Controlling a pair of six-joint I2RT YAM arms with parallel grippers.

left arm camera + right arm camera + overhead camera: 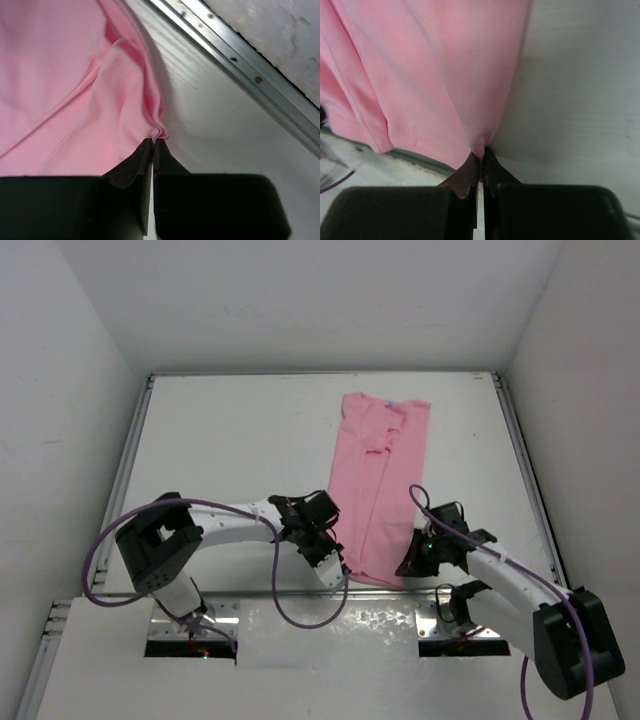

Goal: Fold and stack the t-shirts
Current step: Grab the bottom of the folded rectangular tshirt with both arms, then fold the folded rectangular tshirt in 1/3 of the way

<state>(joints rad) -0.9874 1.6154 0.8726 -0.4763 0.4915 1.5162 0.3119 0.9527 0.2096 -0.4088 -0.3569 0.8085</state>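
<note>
White walls [60, 390] close in a white table [230, 460] with a matte, faintly grained top and a screwed metal rail [240, 65] along its edge. At the left, the left gripper [153, 145] is clamped on the near left corner of the t-shirt [380, 470], its black wedge-shaped jaws pressed together with a small pucker of cloth bunched at their tips. The shirt lies right of centre as a long narrow strip, its sides apparently folded inward, running from the near table edge toward the far wall, with the collar end seemingly farthest away. At the right, the right gripper [481, 157] pinches the near right corner the same way, jaws tight on a fold of fabric. The step in hand looks like carrying the hem end up and over toward the collar. Doing it well probably means lifting both corners together at equal height, holding their present spacing so the strip neither sags nor twists, and laying the edge down square before letting go. The cloth is thin, soft and light pink, with a fine mesh-like knit. It creases readily, so it will likely drape and drag rather than hold shape.
</note>
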